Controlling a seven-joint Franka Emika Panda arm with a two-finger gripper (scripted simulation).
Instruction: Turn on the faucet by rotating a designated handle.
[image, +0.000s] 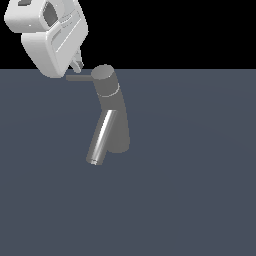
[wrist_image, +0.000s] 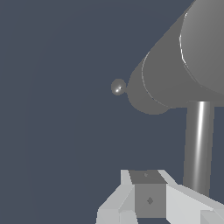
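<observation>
Gripper (image: 76, 65) just beside handle (image: 79, 78), faucet (image: 111, 112) upright.

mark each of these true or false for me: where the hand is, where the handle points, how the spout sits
1. The hand is beside the faucet's cap, on the exterior view's left. True.
2. The handle sticks out toward the exterior view's right. False: it projects toward the left, below the hand.
3. The spout slants down from the body. True.
4. The hand is gripping the spout. False: it is up at the handle, away from the spout.
5. The faucet lies on its side. False: its body stands upright.
</observation>
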